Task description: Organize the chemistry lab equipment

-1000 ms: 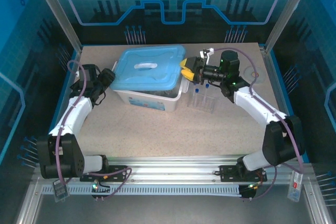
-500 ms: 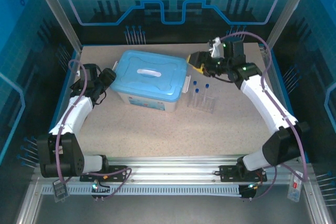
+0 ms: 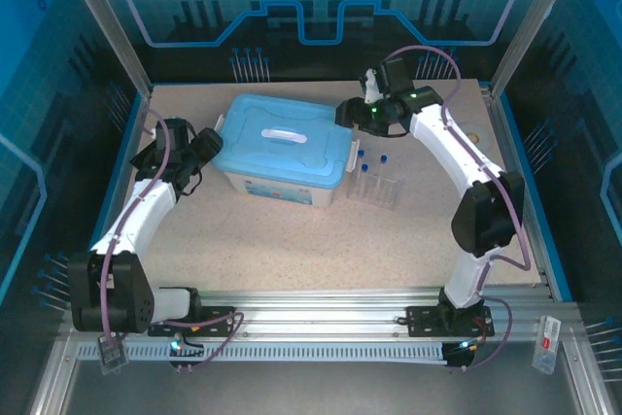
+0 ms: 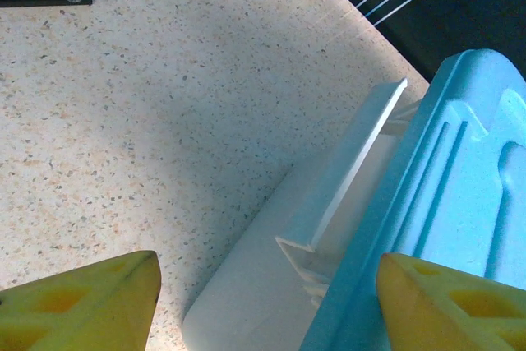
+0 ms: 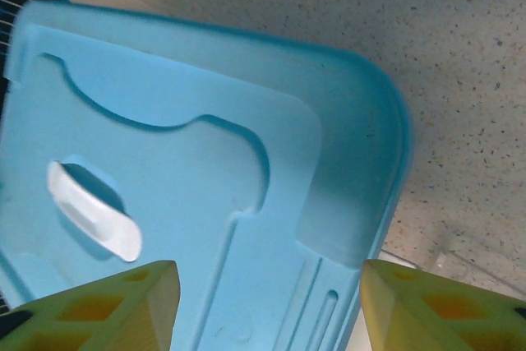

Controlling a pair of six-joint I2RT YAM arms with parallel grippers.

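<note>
Sitting shut under a moulded light-blue lid (image 3: 282,143) with a white handle (image 3: 275,134), the white plastic bin (image 3: 277,185) is hiding its contents. Just right of it on the speckled desk (image 3: 292,250), the clear plastic tube rack (image 3: 377,191) is holding blue-capped tubes (image 3: 364,171) upright. The left gripper (image 4: 263,302) is gaping wide at the bin's left end, and the right gripper (image 5: 267,302) is hanging wide over the lid's corner — both empty.
</note>
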